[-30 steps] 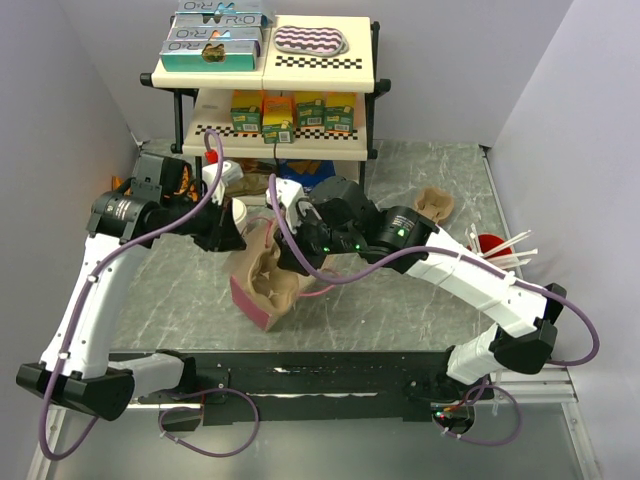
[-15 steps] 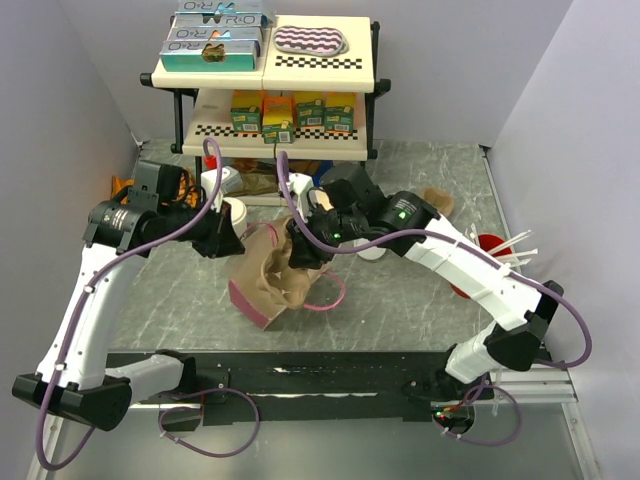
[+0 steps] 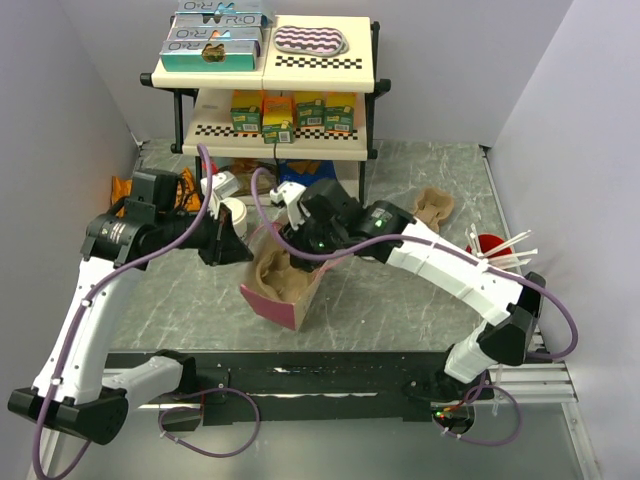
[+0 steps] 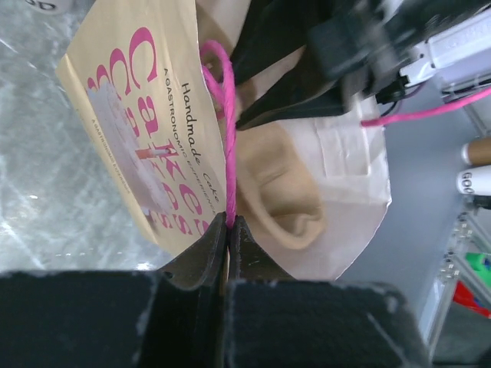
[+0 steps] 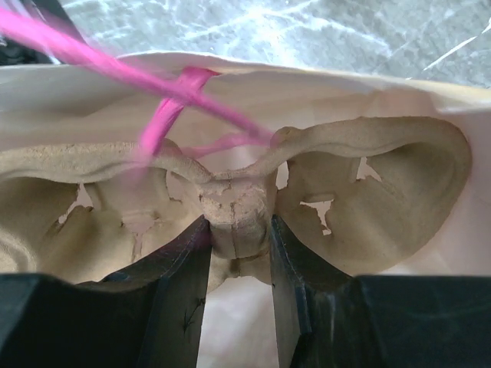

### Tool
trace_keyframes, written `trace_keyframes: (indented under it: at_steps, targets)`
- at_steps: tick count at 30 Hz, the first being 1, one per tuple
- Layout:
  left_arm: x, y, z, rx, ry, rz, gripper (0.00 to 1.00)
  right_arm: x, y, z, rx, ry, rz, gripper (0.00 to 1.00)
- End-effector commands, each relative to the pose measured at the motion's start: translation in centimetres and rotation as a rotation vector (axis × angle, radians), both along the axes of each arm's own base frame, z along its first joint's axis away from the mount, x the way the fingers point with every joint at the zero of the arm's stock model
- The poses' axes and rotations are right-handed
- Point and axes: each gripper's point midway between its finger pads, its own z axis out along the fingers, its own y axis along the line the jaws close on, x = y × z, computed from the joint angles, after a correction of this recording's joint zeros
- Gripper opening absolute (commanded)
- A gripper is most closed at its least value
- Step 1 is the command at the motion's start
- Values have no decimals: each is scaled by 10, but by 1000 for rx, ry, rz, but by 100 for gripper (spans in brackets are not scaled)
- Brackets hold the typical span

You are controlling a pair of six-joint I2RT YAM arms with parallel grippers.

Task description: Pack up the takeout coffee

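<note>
A paper bag (image 3: 285, 300) with pink "Cakes" lettering (image 4: 138, 130) and pink cord handles hangs tilted from my left gripper, mouth toward the arms. My left gripper (image 3: 228, 248) is shut on one pink handle (image 4: 227, 153) at the bag's mouth (image 4: 229, 224). My right gripper (image 3: 292, 245) reaches into the bag and is shut on the centre post of a tan pulp cup carrier (image 5: 238, 211) inside it. The carrier also shows in the left wrist view (image 4: 284, 184). The takeout coffee (image 3: 233, 212), a cream cup with a white lid, stands just behind the left gripper, apart from the bag.
A two-tier shelf (image 3: 265, 70) with boxes and cartons stands at the back. Another pulp carrier (image 3: 433, 205) lies at the back right. A red cup with white straws (image 3: 488, 246) stands by the right wall. Purple cables loop over both arms.
The right gripper has pushed the carrier deeper into the bag. The bag has swung and shifted a little to the right. The left gripper kept its hold on the handle and moved slightly nearer.
</note>
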Motion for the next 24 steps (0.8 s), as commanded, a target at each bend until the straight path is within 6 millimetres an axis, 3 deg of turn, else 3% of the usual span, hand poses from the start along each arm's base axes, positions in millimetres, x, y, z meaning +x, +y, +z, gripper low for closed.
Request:
trace_keyframes:
  at_steps: [1, 8, 9, 11, 12, 14, 15, 17, 24]
  targets:
    - [-9, -9, 5, -75, 24, -32, 1, 8, -4, -12, -17, -68, -68, 0]
    - [-8, -12, -6, -94, 109, -2, 1, 5, -7, -33, -27, -119, -30, 0]
    - [-8, -12, -7, -95, 111, -5, 1, 5, -12, -43, -49, -129, -39, 0]
    - [-9, -13, -10, -103, 125, -6, 1, 3, -10, -39, -11, -160, -26, 0]
    - [-10, -14, -12, -105, 136, -5, 1, 2, -14, -50, -33, -177, -4, 0]
    - [-12, -15, -18, -111, 165, -3, 1, 1, -11, -38, 36, -245, 26, 0]
    - [-10, -14, -21, -109, 173, 5, 1, -3, -15, -51, 23, -246, 42, 0]
    - [-10, -14, -25, -106, 186, 12, 1, -5, -13, -43, 66, -308, 74, 0]
    - [-9, -20, -10, -159, 160, -29, 1, -19, -15, -66, 17, -321, 160, 0]
